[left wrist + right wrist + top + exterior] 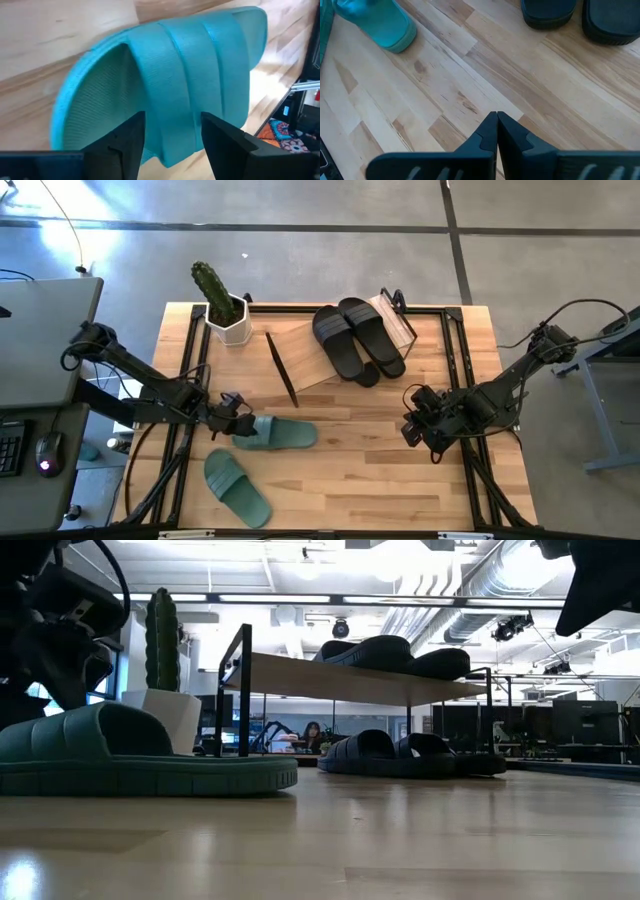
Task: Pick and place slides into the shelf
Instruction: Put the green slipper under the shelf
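My left gripper stands open astride the pale green foam slide's broad strap: light, soft, pinchable there.

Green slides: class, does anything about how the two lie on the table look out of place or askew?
Yes. The two green slides are not paired: one lies crosswise at the left pincer, the other sits apart, angled toward the table's front. Both are off the shelf, unlike the black slides.

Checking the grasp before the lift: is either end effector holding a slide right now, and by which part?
Cannot tell for the left end effector: its open fingers straddle the green slide's strap without clearly clamping it. The right end effector is shut on nothing.
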Controlling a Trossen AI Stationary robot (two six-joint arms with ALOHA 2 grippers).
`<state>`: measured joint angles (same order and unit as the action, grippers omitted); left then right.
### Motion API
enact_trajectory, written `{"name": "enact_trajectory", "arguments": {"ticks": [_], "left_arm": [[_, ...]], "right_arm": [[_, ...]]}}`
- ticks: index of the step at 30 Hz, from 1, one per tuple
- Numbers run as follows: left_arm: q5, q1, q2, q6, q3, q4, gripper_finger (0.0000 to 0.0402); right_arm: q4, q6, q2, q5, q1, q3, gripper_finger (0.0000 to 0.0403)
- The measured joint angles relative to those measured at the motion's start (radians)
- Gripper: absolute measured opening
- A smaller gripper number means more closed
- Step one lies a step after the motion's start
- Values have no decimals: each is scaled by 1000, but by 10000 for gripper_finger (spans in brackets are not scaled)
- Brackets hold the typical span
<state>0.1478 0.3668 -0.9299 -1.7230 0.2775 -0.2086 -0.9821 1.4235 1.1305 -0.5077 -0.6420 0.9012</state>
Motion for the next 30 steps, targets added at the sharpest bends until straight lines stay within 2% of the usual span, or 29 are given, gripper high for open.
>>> {"name": "enact_trajectory", "arguments": {"ticks": [11,15,20,26,30], "left_arm": [[15,0,-87,31,1,94,136],[34,0,-88,44,1,123,92],[46,0,-87,75,0,145,13],[55,1,-87,109,0,183,11],[55,0,-87,170,0,290,7]], "right_arm": [[0,0,0,-1,0,0,0],[0,0,0,-1,0,0,0],[0,0,0,-4,0,0,0],[0,0,0,-4,0,0,0],[0,0,0,-4,0,0,0]]}}
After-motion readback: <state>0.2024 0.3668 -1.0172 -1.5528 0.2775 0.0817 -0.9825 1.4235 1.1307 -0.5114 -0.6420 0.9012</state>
